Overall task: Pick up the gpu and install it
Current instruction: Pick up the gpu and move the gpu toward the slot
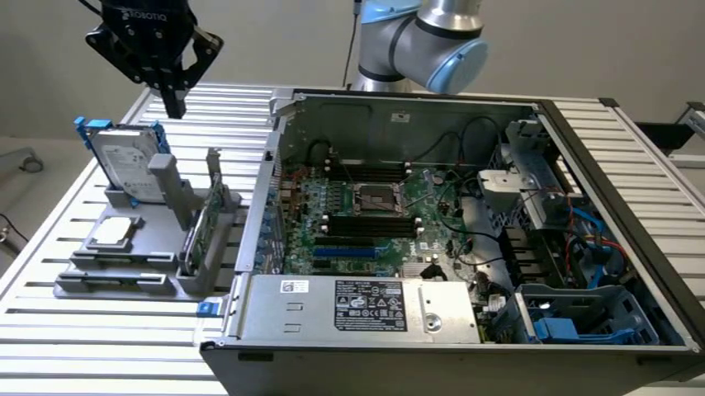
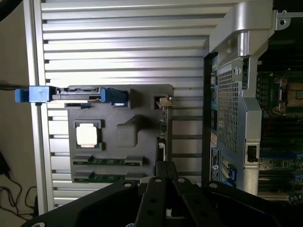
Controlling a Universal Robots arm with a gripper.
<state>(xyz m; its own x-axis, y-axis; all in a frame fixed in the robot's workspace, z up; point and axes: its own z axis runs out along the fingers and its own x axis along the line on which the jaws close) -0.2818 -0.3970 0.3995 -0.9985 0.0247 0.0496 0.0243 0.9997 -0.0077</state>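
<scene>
Slatted metal table (image 1: pixel 66 346) carrying a grey holder (image 1: pixel 111 285) beside an open computer case (image 1: pixel 617 157), with the gripper (image 1: pixel 174 103) overhead and empty.
Standing in the holder are a hard drive (image 1: pixel 127 165) in a blue frame and the gpu (image 1: pixel 204 231). A processor chip (image 1: pixel 114 233) lies flat in a recess, and memory sticks (image 2: pixel 106 161) sit in slots. The gpu is set on its long edge along the holder's case-side rim, parallel to the case wall, with its silver bracket upright at the end farther from the exterior camera. Bare slats surround the holder, and only a narrow gap separates it from the case. The gripper's fingers are pressed together, high above the holder's far end.
</scene>
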